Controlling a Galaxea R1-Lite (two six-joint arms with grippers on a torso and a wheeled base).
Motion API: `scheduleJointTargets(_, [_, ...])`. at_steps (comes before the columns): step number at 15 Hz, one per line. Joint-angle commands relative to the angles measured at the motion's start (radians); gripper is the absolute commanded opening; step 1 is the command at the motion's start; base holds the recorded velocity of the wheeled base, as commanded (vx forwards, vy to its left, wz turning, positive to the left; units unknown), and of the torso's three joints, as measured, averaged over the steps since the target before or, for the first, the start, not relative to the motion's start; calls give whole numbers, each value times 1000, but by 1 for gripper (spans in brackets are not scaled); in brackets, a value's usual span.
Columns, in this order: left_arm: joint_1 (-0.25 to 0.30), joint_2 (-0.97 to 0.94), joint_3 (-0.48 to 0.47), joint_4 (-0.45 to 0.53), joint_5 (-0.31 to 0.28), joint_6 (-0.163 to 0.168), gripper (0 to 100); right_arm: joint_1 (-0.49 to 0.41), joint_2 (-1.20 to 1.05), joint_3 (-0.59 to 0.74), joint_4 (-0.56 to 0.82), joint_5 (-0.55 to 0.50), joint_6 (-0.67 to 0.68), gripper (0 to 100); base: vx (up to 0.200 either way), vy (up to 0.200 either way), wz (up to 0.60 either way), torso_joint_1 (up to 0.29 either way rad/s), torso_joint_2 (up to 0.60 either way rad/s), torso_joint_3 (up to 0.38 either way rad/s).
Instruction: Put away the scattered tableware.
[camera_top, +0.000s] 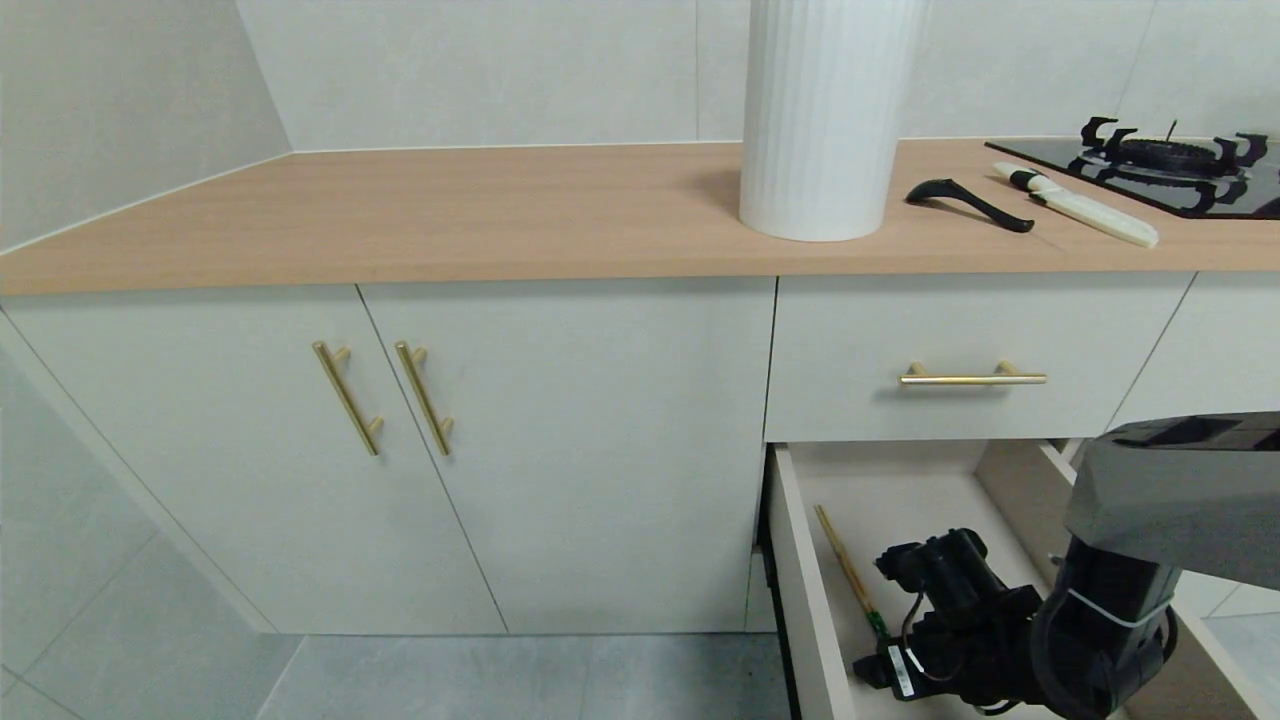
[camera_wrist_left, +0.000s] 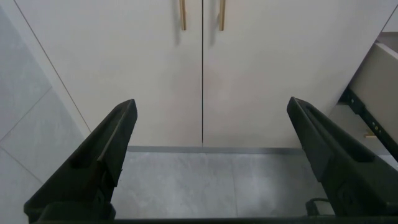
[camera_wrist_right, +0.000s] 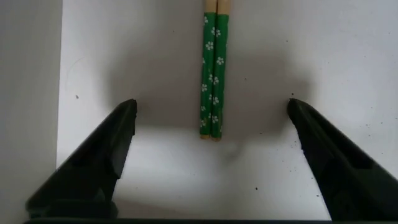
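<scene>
- Right gripper (camera_wrist_right: 211, 107) jaws are standing spread wide, pinching nothing, hanging right over the green flowered ends of the chopsticks (camera_wrist_right: 211, 68).
- Left gripper (camera_wrist_left: 211, 104) jaws are gaping wide too, holding nothing, pointing at the shut cabinet doors (camera_wrist_left: 124, 62) low over the floor.
- We're seeing the chopsticks lying together in the open drawer (camera_top: 800, 560), running along its left wall, green ends toward the drawer's front edge.
- Up on the countertop (camera_top: 450, 210), toward its right end, a white ribbed canister (camera_top: 820, 120) is standing. A black curved utensil (camera_top: 968, 203) and a white knife (camera_top: 1078, 205) are lying beside it, near the front left corner of the hob (camera_top: 1200, 195).
</scene>
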Motion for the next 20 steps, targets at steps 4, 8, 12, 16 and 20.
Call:
scheduleJointTargets(4, [0,1,0,0,1,0,100,-11,-161,8,5,-65,14,100,0,0,0,0,0,0])
scheduleJointTargets(8, [0,1,0,0,1,0,100,-58,-465,61,5,-65,-1,100,0,0,0,0,0,0])
scheduleJointTargets(12, [0,1,0,0,1,0,100,-170,-726,64,14,-64,-136,100,0,0,0,0,0,0])
scheduleJointTargets(16, [0,1,0,0,1,0,100,-208,-836,62,16,-56,-196,100,0,0,0,0,0,0])
scheduleJointTargets(20, [0,1,0,0,1,0,100,-207,-870,61,14,-58,-201,100,0,0,0,0,0,0])
